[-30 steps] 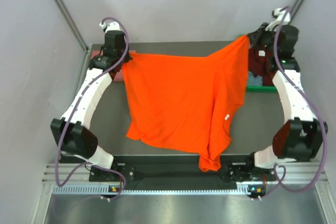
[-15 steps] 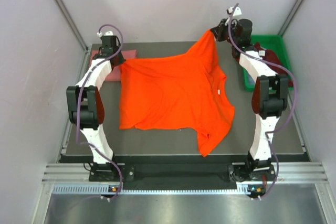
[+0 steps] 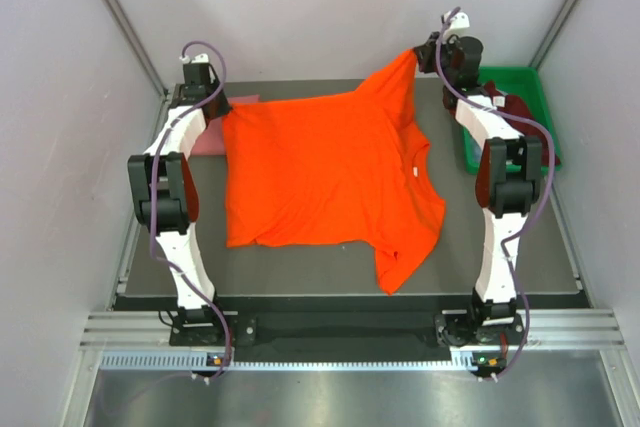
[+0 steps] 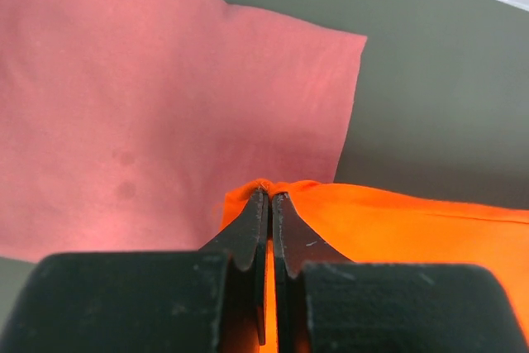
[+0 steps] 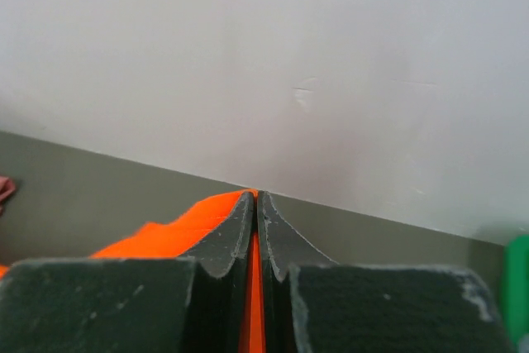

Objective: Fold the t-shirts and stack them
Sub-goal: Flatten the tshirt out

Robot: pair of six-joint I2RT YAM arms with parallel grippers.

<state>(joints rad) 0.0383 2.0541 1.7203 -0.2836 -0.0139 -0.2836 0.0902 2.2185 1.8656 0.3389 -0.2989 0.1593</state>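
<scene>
Both the left end effector point(image 4: 270, 197) and the right end effector point(image 5: 256, 196) are clamped tight on far corners of the bright orange cloth t-shirt point(image 3: 320, 177), stretched crosswise between them, its body lying in front of them, toward the near side.

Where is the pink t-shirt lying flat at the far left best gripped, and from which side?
The pink t-shirt lies flat, so probably pinch its uncovered corner, coming from above on the table side. The left tool is shut on the orange t-shirt.
</scene>
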